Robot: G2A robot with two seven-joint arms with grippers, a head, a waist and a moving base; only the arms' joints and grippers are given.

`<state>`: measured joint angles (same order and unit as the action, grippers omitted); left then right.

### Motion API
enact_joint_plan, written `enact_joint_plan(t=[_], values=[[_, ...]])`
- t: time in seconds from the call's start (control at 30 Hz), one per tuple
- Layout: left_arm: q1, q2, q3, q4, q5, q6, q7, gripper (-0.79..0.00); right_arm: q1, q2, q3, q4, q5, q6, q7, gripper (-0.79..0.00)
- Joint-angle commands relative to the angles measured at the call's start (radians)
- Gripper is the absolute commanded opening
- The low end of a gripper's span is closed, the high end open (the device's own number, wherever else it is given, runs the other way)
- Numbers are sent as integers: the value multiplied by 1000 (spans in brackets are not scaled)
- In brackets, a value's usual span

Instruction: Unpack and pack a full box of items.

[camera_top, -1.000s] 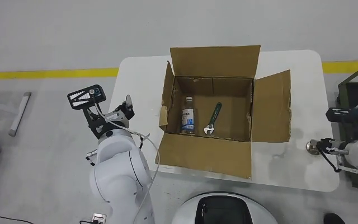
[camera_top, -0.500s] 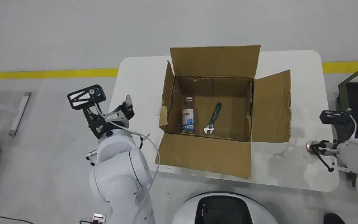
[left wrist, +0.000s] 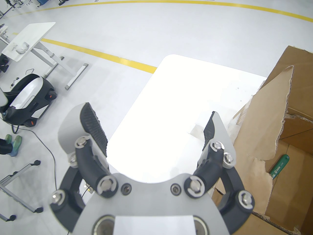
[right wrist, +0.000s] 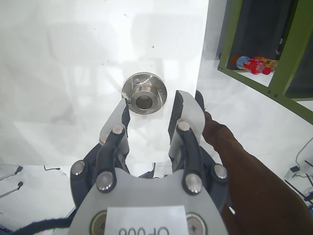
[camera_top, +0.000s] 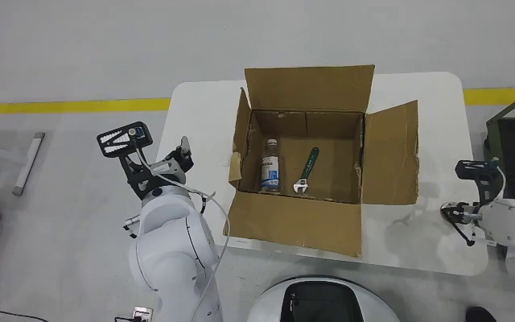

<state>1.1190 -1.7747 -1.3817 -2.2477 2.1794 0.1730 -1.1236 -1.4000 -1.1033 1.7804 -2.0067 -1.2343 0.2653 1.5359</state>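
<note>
An open cardboard box (camera_top: 298, 221) stands in the middle of the white table (camera_top: 201, 105). Inside lie a clear bottle (camera_top: 270, 165) and a green-handled wrench (camera_top: 306, 171); the wrench handle (left wrist: 280, 163) shows past the torn flap (left wrist: 266, 123). A round metal flange (right wrist: 144, 93) rests near the table's right edge (camera_top: 445, 211). My right gripper (right wrist: 150, 106) is open, its fingertips on either side of the flange's near rim. My left gripper (left wrist: 149, 112) hangs open and empty over the table's left end, beside the box (camera_top: 179, 159).
A green-framed shelf (right wrist: 227, 37) stands off the table's right side, with drink bottles (right wrist: 254, 64) on its floor. Bare tabletop (left wrist: 183, 86) lies to the left of the box. Yellow floor lines (camera_top: 80, 105) run behind the table.
My right arm has shifted slightly inward at the table's right edge, closing in on the flange. The left arm, box, bottle and wrench have not moved.
</note>
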Motion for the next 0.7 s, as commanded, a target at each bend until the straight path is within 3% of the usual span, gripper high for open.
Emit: enact_joint_plan(t=[0.0, 0.3, 0.63, 0.67], values=[[0, 0, 0, 0, 0, 0, 0, 0, 0, 0, -2, 3, 1, -1, 0, -425], [0, 0, 0, 0, 0, 0, 0, 0, 16, 1, -12, 35, -1, -5, -3, -440], [0, 0, 0, 0, 0, 0, 0, 0, 40, 1, -27, 72, 1, -12, -8, -508], [0, 0, 0, 0, 0, 0, 0, 0, 43, 1, -28, 75, 1, -12, -8, -545]])
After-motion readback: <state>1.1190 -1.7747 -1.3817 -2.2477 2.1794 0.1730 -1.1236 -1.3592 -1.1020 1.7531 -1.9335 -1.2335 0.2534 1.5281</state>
